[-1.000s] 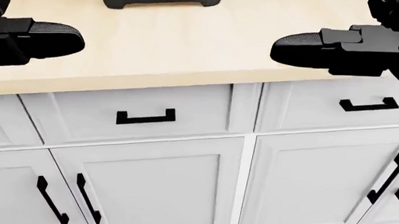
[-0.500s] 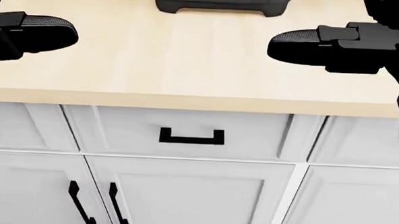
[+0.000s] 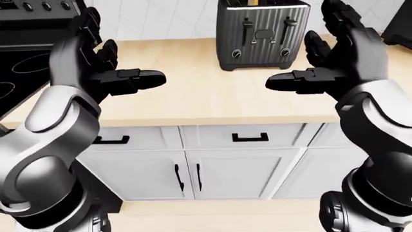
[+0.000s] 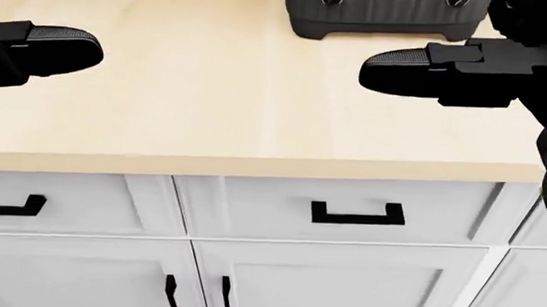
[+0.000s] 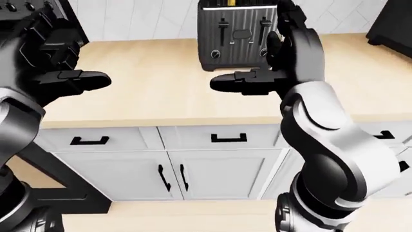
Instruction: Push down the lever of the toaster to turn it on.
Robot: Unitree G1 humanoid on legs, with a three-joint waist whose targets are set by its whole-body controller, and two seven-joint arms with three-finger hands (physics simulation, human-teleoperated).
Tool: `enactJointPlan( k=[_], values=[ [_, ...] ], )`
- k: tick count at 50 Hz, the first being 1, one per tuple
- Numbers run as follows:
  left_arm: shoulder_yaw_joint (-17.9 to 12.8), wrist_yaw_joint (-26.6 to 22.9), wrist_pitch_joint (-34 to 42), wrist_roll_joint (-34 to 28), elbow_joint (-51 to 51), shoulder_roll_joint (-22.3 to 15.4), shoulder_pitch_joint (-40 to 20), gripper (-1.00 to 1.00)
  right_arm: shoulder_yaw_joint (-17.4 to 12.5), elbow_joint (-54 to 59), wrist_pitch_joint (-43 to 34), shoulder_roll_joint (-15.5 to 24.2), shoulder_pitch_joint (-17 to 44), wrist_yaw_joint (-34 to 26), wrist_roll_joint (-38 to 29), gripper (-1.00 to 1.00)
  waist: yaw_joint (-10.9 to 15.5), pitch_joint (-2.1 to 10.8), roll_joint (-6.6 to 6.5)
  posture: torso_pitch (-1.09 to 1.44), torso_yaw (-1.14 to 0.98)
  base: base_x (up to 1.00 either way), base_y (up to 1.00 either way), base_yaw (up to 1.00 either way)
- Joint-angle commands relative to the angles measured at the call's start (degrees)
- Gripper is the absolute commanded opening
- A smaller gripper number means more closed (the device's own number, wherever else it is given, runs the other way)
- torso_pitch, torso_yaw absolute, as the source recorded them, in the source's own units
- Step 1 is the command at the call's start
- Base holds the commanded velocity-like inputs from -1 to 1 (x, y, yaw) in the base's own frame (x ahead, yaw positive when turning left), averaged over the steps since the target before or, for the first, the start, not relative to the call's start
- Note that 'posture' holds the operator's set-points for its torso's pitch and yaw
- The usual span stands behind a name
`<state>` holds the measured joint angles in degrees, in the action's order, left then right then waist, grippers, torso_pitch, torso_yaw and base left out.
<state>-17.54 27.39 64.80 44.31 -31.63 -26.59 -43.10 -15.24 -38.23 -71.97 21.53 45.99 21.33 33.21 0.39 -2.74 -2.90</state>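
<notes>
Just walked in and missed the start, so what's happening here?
A humanoid robot stands at a wooden counter facing a dark toaster. Its left hand and right hand are both raised with fingers open, holding nothing. Neither touches the toaster, whose two levers sit high in their slots, not yet pushed down. A stove is at the left.

You are standing in a kitchen, rendered in a simulator. A pale wood counter (image 3: 193,96) is running across the left-eye view over white cabinets (image 3: 238,171) with black handles (image 3: 249,138). A toaster (image 3: 261,33) is sitting on the counter against a white tiled wall (image 3: 161,17). A black stove (image 3: 25,53) with knobs is showing at the left edge.
</notes>
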Motion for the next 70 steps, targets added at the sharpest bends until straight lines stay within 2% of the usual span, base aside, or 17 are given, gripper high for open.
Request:
enactJointPlan(
  k=[1,3,6,7,13,18,25,26,28,34,41,42,44,50,54,55,70],
  values=[
    [-0.37,-0.45,-2.31,0.20,-1.86,-0.57,-1.86,1.00,-1.32,-1.60,2.68,1.04,2.06,0.48,-0.57,1.00,-0.35,1.83,0.12,0.00,0.00,0.00,0.19,0.00],
    [-0.31,-0.47,-2.32,0.17,-1.79,-0.55,-1.98,1.00,-1.18,-1.52,2.86,1.10,2.07,0.53,-0.54,1.00,-0.43,0.19,0.55,0.00,0.00,0.00,0.01,0.00],
    [-0.36,-0.26,-2.00,0.34,-2.02,-0.48,-2.10,1.00,-1.46,-1.99,2.43,0.95,2.29,1.00,0.03,1.00,-0.91,-0.10,0.69,0.00,0.00,0.00,0.00,0.00],
    [-0.47,-0.05,-1.62,0.61,-2.05,-0.53,-2.48,1.00,-1.42,-2.09,2.29,1.04,2.42,1.10,0.21,1.00,-0.88,1.31,0.49,0.00,0.00,0.18,0.00,0.00],
    [-0.12,-0.50,-2.19,0.00,-1.88,-0.38,-2.00,1.00,-1.22,-1.49,3.53,1.12,2.11,1.14,0.34,1.00,-0.44,-1.26,2.45,0.00,0.00,0.29,0.00,0.00],
    [-0.17,-0.52,-1.90,-0.08,-1.95,-0.24,-2.19,1.00,-1.50,-1.27,3.67,1.28,1.99,1.70,0.72,1.00,-0.06,0.84,2.58,0.00,0.00,0.02,0.00,0.00],
    [-0.18,-0.67,-1.99,-0.25,-1.94,-0.16,-2.16,1.00,-1.24,-1.30,3.98,1.59,1.84,1.98,1.20,1.00,0.44,0.12,6.87,0.00,0.00,0.33,0.00,0.00],
    [-0.17,-0.76,-2.13,-0.33,-1.82,-0.19,-2.11,1.00,-1.31,-1.32,3.91,1.54,1.90,2.07,1.31,1.00,0.05,-0.39,5.38,0.00,0.00,0.30,0.00,0.00],
    [-0.27,-0.80,-2.18,-0.34,-1.72,-0.26,-2.13,1.00,-1.37,-1.36,3.84,1.55,2.03,2.23,1.54,1.00,0.42,0.51,6.29,0.00,0.00,0.29,0.00,0.00],
    [-0.40,-0.57,-2.01,-0.01,-1.81,-0.39,-2.29,1.00,-1.11,-1.31,4.09,1.60,2.06,2.42,1.82,1.00,0.12,0.35,4.48,0.00,0.00,0.31,0.00,0.00],
    [-0.48,-0.28,-2.04,0.33,-1.87,-0.54,-2.29,1.00,-1.19,-1.60,3.74,1.68,2.07,2.60,2.10,1.00,-1.06,1.90,-1.82,0.00,0.00,0.31,0.00,0.00],
    [-0.46,-0.27,-2.09,0.34,-1.95,-0.52,-2.21,1.00,-1.18,-1.66,3.78,1.70,1.98,2.58,2.13,1.00,-0.46,0.50,0.28,0.00,0.00,0.31,0.00,0.00],
    [-0.55,0.01,-1.81,0.57,-2.17,-0.49,-2.28,1.00,-1.17,-1.61,3.76,1.77,1.96,2.57,2.16,1.00,-0.60,0.04,-1.14,0.00,0.00,0.31,0.00,0.00],
    [-0.58,0.31,-1.79,0.93,-2.16,-0.49,-2.37,1.00,-0.77,-1.37,4.49,1.87,1.62,2.21,1.86,1.00,-0.48,-1.06,1.00,0.00,0.00,0.06,0.00,0.00],
    [-0.34,-0.05,-2.60,0.56,-1.94,-0.65,-1.92,1.00,-1.05,-1.85,3.76,1.75,2.03,2.44,2.10,1.00,0.17,0.15,6.26,0.00,0.00,0.00,0.00,0.00],
    [-0.48,0.19,-2.20,0.81,-2.09,-0.64,-2.17,1.00,-1.08,-1.91,3.62,1.72,2.12,2.51,2.19,1.00,0.23,-0.42,3.07,0.00,0.00,0.00,0.00,0.00],
    [-0.75,1.30,-0.94,2.98,-1.72,-0.63,-3.49,1.00,-1.43,-1.83,3.57,2.15,2.71,3.00,2.77,1.00,-0.39,1.99,2.07,-0.05,0.00,0.00,0.00,0.00]
  ],
)
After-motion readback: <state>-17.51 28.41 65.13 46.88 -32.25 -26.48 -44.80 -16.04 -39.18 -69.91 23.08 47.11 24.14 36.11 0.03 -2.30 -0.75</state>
